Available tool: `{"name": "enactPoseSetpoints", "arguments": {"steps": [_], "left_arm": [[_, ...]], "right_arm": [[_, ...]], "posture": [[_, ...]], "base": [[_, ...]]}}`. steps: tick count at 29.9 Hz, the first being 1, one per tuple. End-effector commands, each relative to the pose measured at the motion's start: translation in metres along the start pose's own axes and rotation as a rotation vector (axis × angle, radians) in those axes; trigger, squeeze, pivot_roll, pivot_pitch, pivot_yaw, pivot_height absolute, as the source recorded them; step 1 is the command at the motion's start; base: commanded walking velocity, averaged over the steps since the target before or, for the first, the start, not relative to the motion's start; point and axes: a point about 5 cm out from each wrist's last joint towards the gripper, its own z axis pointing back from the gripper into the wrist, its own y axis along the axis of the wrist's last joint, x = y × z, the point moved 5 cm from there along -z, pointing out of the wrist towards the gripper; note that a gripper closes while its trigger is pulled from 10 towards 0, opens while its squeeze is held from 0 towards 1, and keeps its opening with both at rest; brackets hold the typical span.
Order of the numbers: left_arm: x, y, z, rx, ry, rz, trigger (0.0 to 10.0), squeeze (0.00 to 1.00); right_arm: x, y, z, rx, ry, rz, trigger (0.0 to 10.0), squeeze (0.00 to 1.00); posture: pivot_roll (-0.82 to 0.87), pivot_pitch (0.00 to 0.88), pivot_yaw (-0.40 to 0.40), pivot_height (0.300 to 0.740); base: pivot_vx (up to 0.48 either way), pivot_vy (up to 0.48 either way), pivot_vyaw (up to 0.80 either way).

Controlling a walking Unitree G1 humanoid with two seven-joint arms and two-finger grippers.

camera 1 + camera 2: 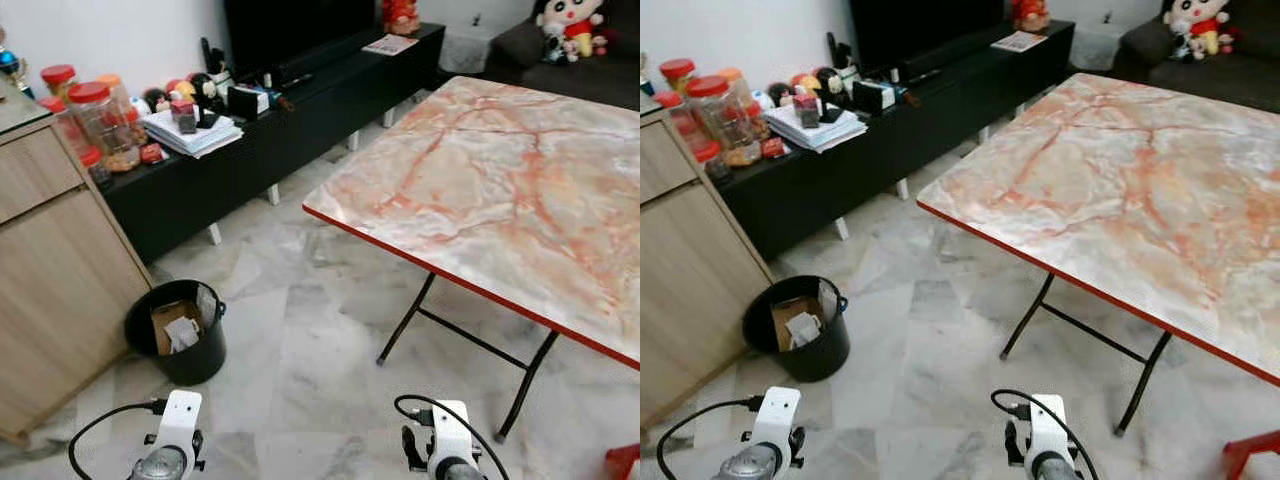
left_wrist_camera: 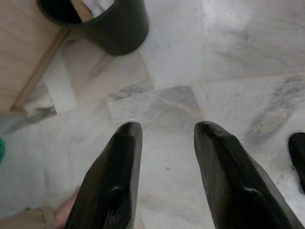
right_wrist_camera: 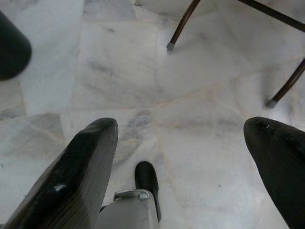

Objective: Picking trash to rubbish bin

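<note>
A black rubbish bin [image 1: 178, 332] stands on the marble floor beside a wooden cabinet, with cardboard and crumpled paper [image 1: 181, 330] inside it. The bin [image 2: 109, 24] also appears in the left wrist view, ahead of my left gripper [image 2: 164, 129], which hangs open over bare floor with nothing between its fingers. My right gripper [image 3: 183, 126] is open wide above the floor near the table's legs, holding nothing. Both wrists [image 1: 172, 440] [image 1: 445, 440] sit low at the front of the eye views.
A folding table with a marble-pattern top [image 1: 500, 190] and black legs [image 1: 405, 320] fills the right. A wooden cabinet [image 1: 50, 270] stands left. A low black TV bench [image 1: 280, 110] with jars, books and toys runs along the back. A red stool corner [image 1: 625, 462] shows bottom right.
</note>
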Motion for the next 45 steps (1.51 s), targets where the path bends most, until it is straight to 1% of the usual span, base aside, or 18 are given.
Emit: {"name": "enactPoseSetpoints", "arguments": {"steps": [1,6,9,12,20,41,45], "left_arm": [[-0.0057,-0.0005,-0.0003,-0.013,0.009,-0.019,10.0,0.00],[-0.0052,-0.0023,-0.0002,-0.024,0.012,-0.064,10.0,0.00],[-0.0050,-0.0029,0.0000,-0.024,0.012,-0.063,10.0,0.00],[-0.0064,-0.0037,0.0002,-0.024,0.021,-0.039,10.0,0.00],[-0.0076,-0.0040,0.0004,-0.024,0.024,-0.036,10.0,0.00],[-0.0065,-0.0027,0.0002,-0.018,0.024,-0.031,10.0,0.00],[-0.0061,-0.0040,0.0005,-0.020,0.025,-0.050,10.0,0.00]], "right_arm": [[0.0001,0.0011,-0.0003,0.002,-0.010,-0.009,10.0,0.00],[0.0010,0.0045,-0.0009,0.014,-0.017,-0.017,10.0,0.00],[0.0012,0.0043,-0.0009,0.013,-0.018,-0.017,10.0,0.00],[0.0018,0.0032,-0.0007,0.009,-0.021,-0.017,10.0,0.00],[0.0024,0.0038,-0.0008,0.011,-0.025,-0.022,10.0,0.00],[0.0055,0.0041,-0.0008,0.011,-0.035,-0.020,10.0,0.00],[0.0061,0.0045,-0.0009,0.011,-0.035,-0.016,10.0,0.00]], "posture": [[-0.10,0.000,0.056,0.740],[-0.10,0.000,0.055,0.740],[-0.10,0.000,0.053,0.740],[-0.09,0.000,0.049,0.740],[-0.09,0.000,0.049,0.740],[-0.09,0.000,0.045,0.740],[-0.09,0.000,0.040,0.740]], "base": [[0.000,0.000,-0.75],[0.000,-0.077,-0.75],[0.000,-0.417,-0.75],[0.000,0.000,-0.75],[0.000,0.000,-0.75],[0.000,0.000,-0.75],[0.000,-0.086,-0.75]]}}
